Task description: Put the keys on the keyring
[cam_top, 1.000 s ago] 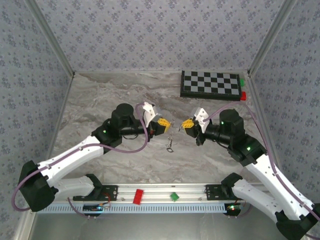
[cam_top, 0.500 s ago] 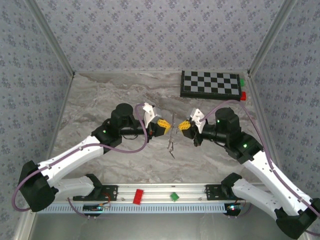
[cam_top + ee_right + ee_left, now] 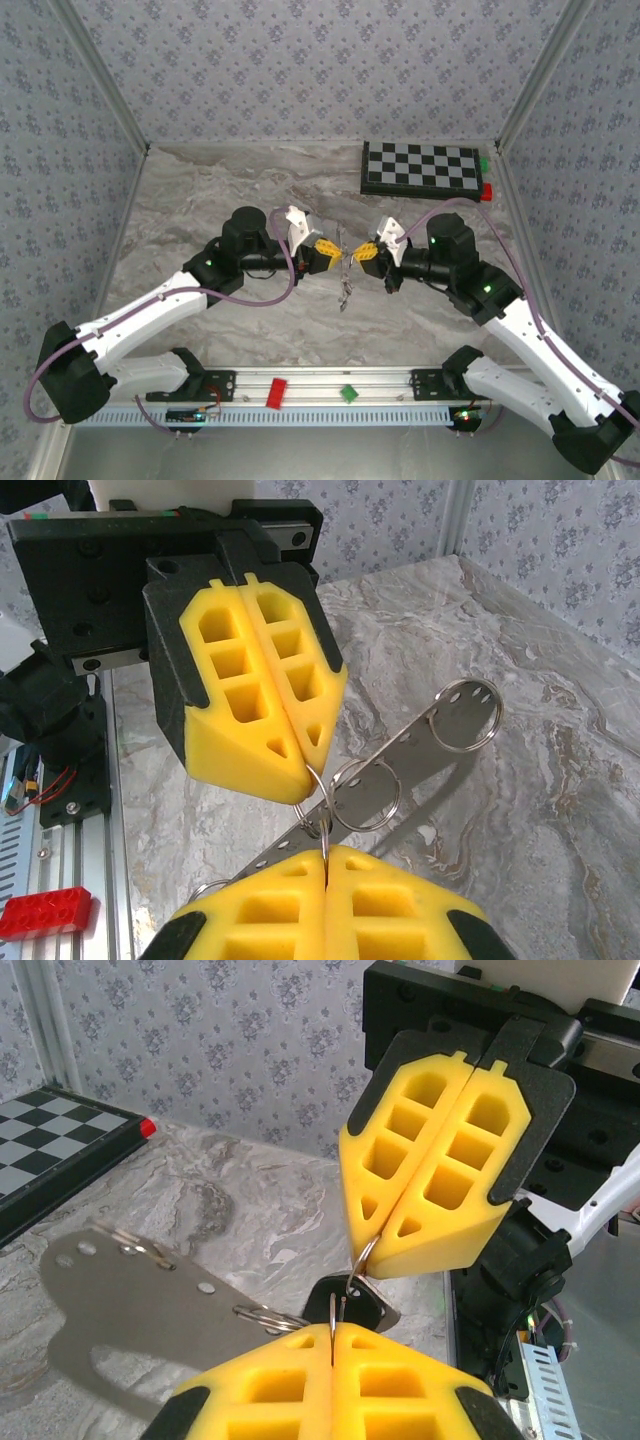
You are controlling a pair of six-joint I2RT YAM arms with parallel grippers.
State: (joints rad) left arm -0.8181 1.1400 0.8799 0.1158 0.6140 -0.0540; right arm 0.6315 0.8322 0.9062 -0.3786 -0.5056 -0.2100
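My left gripper (image 3: pixel 336 254) and right gripper (image 3: pixel 355 254) meet tip to tip above the middle of the marble table, both shut. Between them hangs the keyring (image 3: pixel 343 285), a flat metal strip (image 3: pixel 420 745) with holes that carries several split rings. The left gripper (image 3: pixel 332 1330) pinches one thin ring edge-on. The right gripper (image 3: pixel 325 852) pinches another ring, and the two rings cross between the tips. One key with a black head (image 3: pixel 322 1292) hangs just beyond the left fingertips; the right gripper's ring seems to pass through its head.
A checkered board (image 3: pixel 420 168) lies at the back right, with a green block (image 3: pixel 484 164) and a red block (image 3: pixel 487 191) at its right end. A red brick (image 3: pixel 275 392) and a green piece (image 3: pixel 348 393) sit on the front rail. Patterned walls enclose the table.
The right gripper has moved left until its tips nearly touch the left gripper's. The hanging strip now sits higher between them. The left arm has stayed put.
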